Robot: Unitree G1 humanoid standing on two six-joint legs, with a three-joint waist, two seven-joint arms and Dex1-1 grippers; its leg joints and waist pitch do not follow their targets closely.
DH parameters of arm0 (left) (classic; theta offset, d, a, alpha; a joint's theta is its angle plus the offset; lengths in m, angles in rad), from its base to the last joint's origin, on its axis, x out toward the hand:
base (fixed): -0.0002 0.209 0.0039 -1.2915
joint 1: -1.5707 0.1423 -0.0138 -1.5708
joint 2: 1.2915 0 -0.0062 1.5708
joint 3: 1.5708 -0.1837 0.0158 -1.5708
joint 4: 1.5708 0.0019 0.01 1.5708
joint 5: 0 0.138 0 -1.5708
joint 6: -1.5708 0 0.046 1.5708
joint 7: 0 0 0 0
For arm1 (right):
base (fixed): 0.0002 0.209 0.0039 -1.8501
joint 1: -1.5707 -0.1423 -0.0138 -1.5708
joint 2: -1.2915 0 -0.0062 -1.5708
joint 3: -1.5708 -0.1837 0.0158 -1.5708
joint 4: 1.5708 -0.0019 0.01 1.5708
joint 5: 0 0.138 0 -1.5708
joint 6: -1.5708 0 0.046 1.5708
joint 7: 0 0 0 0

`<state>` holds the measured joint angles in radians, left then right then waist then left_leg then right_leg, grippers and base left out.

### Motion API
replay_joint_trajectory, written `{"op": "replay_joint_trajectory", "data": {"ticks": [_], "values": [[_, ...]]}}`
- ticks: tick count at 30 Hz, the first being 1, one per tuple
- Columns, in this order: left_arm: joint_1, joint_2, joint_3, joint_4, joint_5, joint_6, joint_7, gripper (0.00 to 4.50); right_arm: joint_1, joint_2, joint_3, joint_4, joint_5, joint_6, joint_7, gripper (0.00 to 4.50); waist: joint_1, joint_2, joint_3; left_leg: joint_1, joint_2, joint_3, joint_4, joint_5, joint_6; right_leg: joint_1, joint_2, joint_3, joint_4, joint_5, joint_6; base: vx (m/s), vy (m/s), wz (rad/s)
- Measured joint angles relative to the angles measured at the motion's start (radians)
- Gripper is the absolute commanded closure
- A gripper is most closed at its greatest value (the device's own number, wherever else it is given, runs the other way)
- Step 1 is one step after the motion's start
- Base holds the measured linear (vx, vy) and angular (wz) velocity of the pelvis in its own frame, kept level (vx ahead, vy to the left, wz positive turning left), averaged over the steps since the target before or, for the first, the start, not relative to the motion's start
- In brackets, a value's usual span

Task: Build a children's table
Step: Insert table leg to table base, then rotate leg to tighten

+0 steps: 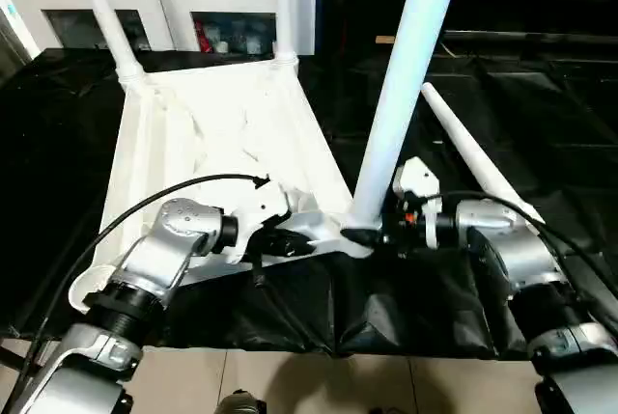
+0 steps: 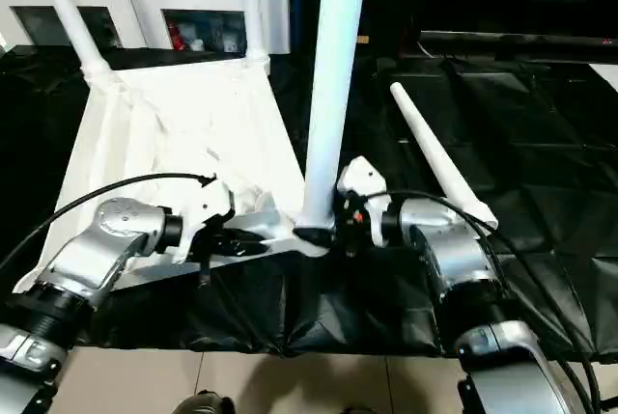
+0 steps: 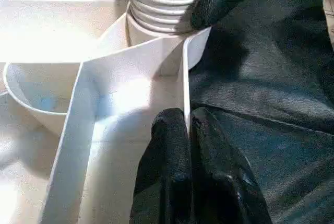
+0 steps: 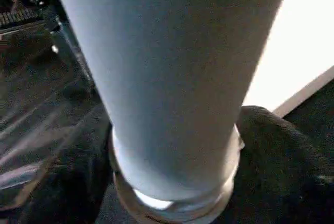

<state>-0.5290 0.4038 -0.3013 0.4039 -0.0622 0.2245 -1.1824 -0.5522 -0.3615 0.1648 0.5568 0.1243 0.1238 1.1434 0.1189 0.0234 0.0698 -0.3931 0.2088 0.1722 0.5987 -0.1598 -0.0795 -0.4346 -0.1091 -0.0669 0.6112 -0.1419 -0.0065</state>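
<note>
Tabletop (image 1: 222, 134) lies upside down on black sheeting (image 1: 541, 115), with two legs (image 1: 108, 18) standing in its far corner sockets and one loose leg (image 1: 473, 153) lying on the sheeting to the right. The left gripper (image 3: 189, 130) has its fingers pressed together on the thin rim at the near right corner. The right gripper (image 2: 333, 229) has its fingers wide apart around the base of the upright leg (image 1: 401, 86) standing in that corner socket.

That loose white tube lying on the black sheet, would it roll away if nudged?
Probably: the loose leg is a smooth round tube lying flat on the black sheet, so a sideways nudge could roll it, though the sheet's wrinkles might stop it. It looks rigid, and probably light if hollow.
</note>
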Motion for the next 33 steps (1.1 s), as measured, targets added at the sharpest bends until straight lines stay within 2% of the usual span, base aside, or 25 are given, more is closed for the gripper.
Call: {"op": "replay_joint_trajectory", "data": {"ticks": [9, 16, 20, 23, 26, 30, 31, 33], "values": [[0.007, 0.006, 0.0, -0.014, 0.0, 0.001, -0.009, 4.5, 0.008, -0.003, 0.009, -0.025, 0.003, 0.013, 0.022, 1.64, 0.0, 0.0, 0.0, 0.0, 0.0, 0.0, 0.0, 0.0, 0.0, 0.0, 0.0, 0.0, 0.0, -0.003, 0.004, 0.0, 0.0, 0.0], [0.009, -0.022, 0.001, -0.008, 0.006, 0.008, 0.029, 4.5, 0.024, 0.013, -0.006, -0.032, 0.002, 0.026, -0.019, 1.75, 0.001, 0.0, 0.0, 0.0, 0.0, 0.0, 0.0, 0.0, 0.0, 0.0, 0.0, 0.0, 0.0, -0.002, 0.004, 0.0, 0.0, 0.0], [-0.017, -0.087, 0.008, 0.043, 0.04, 0.023, 0.151, 4.5, 0.024, 0.08, -0.056, 0.026, -0.009, 0.021, -0.188, 1.76, -0.008, 0.0, 0.0, 0.002, 0.0, 0.0, 0.001, 0.0, 0.0, 0.001, 0.0, 0.0, 0.0, -0.003, 0.004, 0.0, 0.0, 0.0], [-0.084, -0.2, 0.029, 0.139, 0.087, 0.063, 0.346, 4.5, -0.027, 0.189, -0.139, 0.122, -0.035, 0.018, -0.495, 1.76, -0.023, 0.0, -0.001, 0.003, -0.002, 0.0, 0.001, 0.0, 0.0, 0.001, 0.0, 0.0, 0.0, -0.003, 0.005, 0.0, 0.0, 0.0], [-0.113, -0.255, 0.032, 0.184, 0.099, 0.08, 0.451, 4.5, -0.061, 0.254, -0.17, 0.177, -0.045, 0.012, -0.693, 1.76, -0.033, 0.002, -0.002, 0.004, -0.002, -0.001, 0.0, 0.0, 0.0, 0.001, 0.0, -0.001, -0.001, -0.003, 0.006, 0.0, 0.0, 0.0], [-0.129, -0.278, 0.033, 0.21, 0.109, 0.077, 0.497, 4.5, -0.086, 0.297, -0.189, 0.229, -0.053, -0.03, -0.806, 1.76, -0.035, 0.003, -0.003, 0.004, -0.002, -0.001, -0.001, 0.0, 0.0, 0.001, 0.0, -0.002, -0.001, -0.003, 0.006, 0.0, 0.0, 0.0], [-0.129, -0.278, 0.033, 0.21, 0.112, 0.073, 0.496, 4.5, -0.086, 0.3, -0.191, 0.236, -0.054, -0.043, -0.808, 1.2, -0.035, 0.003, -0.003, 0.004, -0.002, -0.001, -0.001, 0.0, 0.0, 0.001, 0.0, -0.002, -0.001, -0.003, 0.006, 0.0, 0.0, 0.0], [-0.129, -0.278, 0.033, 0.21, 0.118, 0.067, 0.489, 4.5, -0.087, 0.307, -0.198, 0.245, -0.054, -0.061, -0.807, 1.2, -0.035, 0.003, -0.003, 0.004, -0.002, -0.001, -0.001, 0.0, 0.0, 0.001, 0.0, -0.002, -0.001, -0.003, 0.006, 0.0, 0.0, 0.0]]}}
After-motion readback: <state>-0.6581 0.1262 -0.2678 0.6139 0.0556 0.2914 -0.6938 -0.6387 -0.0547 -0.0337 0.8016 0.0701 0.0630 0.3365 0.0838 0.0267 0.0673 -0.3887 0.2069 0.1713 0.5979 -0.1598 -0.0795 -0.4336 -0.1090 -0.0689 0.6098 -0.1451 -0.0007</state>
